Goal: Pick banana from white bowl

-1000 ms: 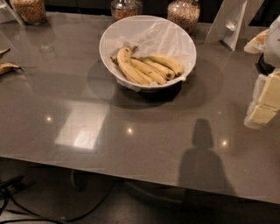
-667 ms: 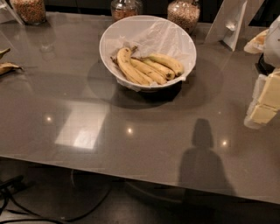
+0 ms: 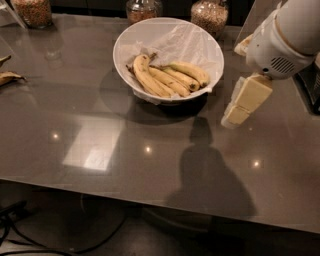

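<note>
The white bowl [image 3: 131,39] with crumpled paper lining stands at the back middle of the grey table. Several yellow bananas lie in it. The banana [image 3: 144,78], thickest and most curved, lies at the left of the bunch with its dark stem pointing to the back. My gripper [image 3: 231,119] hangs from the white arm [image 3: 282,37] at the right. It is just right of the bowl, outside its rim, well above the table and pointing down-left. It holds nothing that I can see.
Three glass jars of grains [image 3: 210,15] stand along the back edge behind the bowl. A dark banana peel [image 3: 8,76] lies at the far left edge. A dark object [image 3: 311,85] sits at the right edge. The table's front edge [image 3: 150,187] runs across below.
My arm and gripper have moved left, from the right edge of the view to just beside the bowl. The bowl and bananas have not moved.
</note>
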`<state>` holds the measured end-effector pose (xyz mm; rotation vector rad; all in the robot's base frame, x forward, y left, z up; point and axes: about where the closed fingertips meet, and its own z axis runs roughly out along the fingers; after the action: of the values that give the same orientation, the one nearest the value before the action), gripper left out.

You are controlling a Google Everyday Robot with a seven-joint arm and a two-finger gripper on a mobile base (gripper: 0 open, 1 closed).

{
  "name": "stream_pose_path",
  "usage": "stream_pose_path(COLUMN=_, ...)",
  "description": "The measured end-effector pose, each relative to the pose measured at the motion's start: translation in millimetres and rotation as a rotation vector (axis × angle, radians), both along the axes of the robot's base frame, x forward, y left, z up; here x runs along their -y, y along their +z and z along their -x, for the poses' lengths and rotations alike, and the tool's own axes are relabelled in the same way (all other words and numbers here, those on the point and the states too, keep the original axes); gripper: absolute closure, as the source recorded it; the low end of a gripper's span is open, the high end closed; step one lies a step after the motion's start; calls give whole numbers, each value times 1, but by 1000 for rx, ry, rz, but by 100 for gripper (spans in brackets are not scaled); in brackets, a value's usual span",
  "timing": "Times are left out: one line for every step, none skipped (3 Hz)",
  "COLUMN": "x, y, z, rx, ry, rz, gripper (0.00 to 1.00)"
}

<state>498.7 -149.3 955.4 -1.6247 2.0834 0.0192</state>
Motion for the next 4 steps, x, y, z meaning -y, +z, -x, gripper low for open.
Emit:
stream_pose_path(x=-36, y=-15, z=-44, rx=17, ry=-26, rz=-76, gripper=0)
stream_pose_path(x=-74, y=-21, z=-84, rx=7, ry=-74, rz=-126, gripper=0)
stream_pose_path(x=-78, y=-21, z=-83, rx=-1, ry=-84, rz=-134, gripper=0)
stream_pose_path(x=-79, y=-20, z=-83, rx=7, ry=-90, rz=-153, gripper=0)
